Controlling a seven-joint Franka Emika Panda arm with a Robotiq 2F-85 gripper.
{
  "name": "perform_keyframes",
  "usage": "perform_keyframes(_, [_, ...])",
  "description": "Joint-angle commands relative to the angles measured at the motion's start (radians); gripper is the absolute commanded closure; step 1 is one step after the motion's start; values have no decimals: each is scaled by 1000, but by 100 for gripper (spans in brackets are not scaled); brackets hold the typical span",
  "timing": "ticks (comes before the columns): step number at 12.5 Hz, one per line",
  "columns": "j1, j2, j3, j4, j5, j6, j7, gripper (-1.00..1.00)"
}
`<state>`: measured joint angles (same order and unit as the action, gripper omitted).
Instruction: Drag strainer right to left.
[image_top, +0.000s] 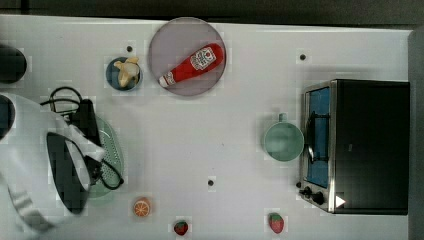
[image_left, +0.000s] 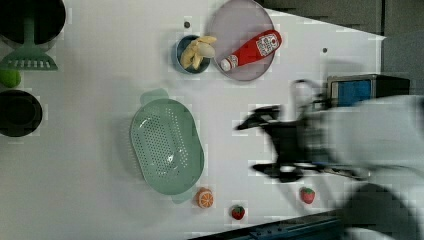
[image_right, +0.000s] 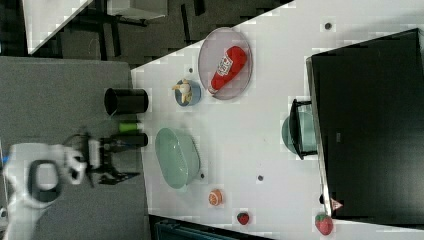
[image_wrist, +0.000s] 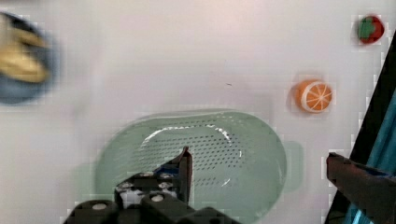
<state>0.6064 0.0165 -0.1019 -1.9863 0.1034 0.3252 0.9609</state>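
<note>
In the top view, going left to right: the arm and its pincer (image_top: 92, 150) hang over the strainer (image_top: 111, 150), which sits at the top view's left side of the table (image_top: 225, 150), beside the orange slice (image_top: 141, 207). The pincer is released, fingers spread wide, nothing between them. Further right lie the banana bowl (image_top: 123, 73), the plate (image_top: 172, 42) with the ketchup bottle (image_top: 192, 65), then the mug (image_top: 283, 141) by the toaster oven (image_top: 367, 145). The strainer seems already parked at its goal side.
</note>
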Motion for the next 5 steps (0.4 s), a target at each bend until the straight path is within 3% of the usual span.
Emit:
perform_keyframes(1, [-82,-183,-129,28,-35,-114,-336,-100])
perform_keyframes(5, [-117,-361,-304,28,-243,-248,-699,-100])
